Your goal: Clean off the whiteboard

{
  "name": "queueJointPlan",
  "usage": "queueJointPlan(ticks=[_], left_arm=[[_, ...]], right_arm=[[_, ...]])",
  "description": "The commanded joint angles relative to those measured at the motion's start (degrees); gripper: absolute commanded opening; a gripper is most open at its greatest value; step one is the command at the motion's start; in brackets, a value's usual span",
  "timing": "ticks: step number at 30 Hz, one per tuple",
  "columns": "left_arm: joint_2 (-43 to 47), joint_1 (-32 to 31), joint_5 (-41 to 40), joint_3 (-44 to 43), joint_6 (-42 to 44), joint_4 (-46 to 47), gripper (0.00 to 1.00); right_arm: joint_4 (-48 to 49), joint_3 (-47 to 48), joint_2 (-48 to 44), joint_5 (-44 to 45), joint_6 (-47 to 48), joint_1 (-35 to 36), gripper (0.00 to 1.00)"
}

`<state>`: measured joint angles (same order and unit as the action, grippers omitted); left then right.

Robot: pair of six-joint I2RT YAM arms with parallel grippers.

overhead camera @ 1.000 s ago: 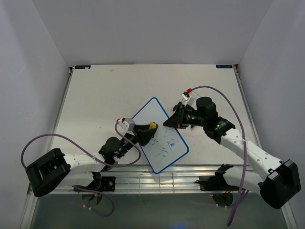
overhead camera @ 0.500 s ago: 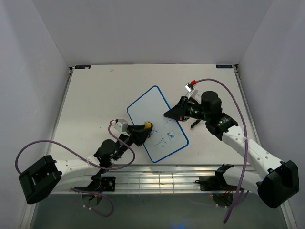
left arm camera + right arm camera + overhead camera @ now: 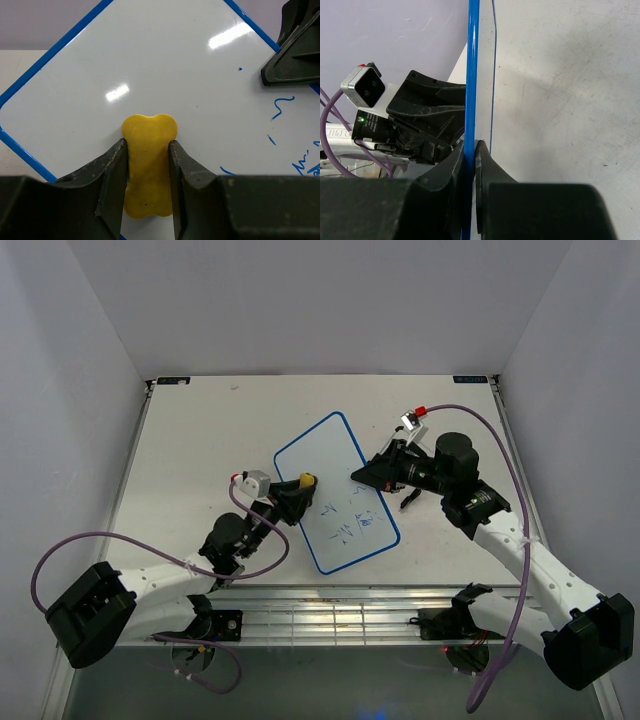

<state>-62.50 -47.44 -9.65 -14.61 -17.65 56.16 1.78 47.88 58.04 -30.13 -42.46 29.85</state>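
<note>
**Two grippers at a whiteboard**

The left gripper point(image 3: 148, 167) clasped a yellow eraser point(image 3: 150, 131) against the whiteboard point(image 3: 165, 65) beneath it. Blue scribbles point(image 3: 282, 106) lay to its right. The right gripper point(image 3: 470, 150) was clamped on the blue rim point(image 3: 472, 75).

Blue scribbles point(image 3: 352, 526) on the whiteboard point(image 3: 318, 452) are illegible.
</note>
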Motion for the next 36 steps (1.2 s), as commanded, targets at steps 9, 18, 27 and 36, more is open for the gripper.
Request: queueJointPlan(ticks=[9,18,27,36], left_arm=[[-5.61,-8.88,0.35,-0.86,4.64,-6.06,0.00],[-11.94,-21.45,-5.81,-1.73,4.55,-2.99,0.00],[-20.02,-31.82,-11.52,-5.16,6.84,-0.79,0.00],[-18.46,-32.45,-17.41,-4.82,7.28,-1.31,0.00]], right_arm=[[10.70,4.33,-3.64,-11.27,-10.27,1.27,0.08],[11.05,5.30,-2.50,-8.02,-12.65,0.48,0.08],[12.55,5.30,-2.23,-6.26,-16.16,-1.10,0.08],[12.46,3.63,-3.55,-4.94,-17.05,-2.16,0.08]])
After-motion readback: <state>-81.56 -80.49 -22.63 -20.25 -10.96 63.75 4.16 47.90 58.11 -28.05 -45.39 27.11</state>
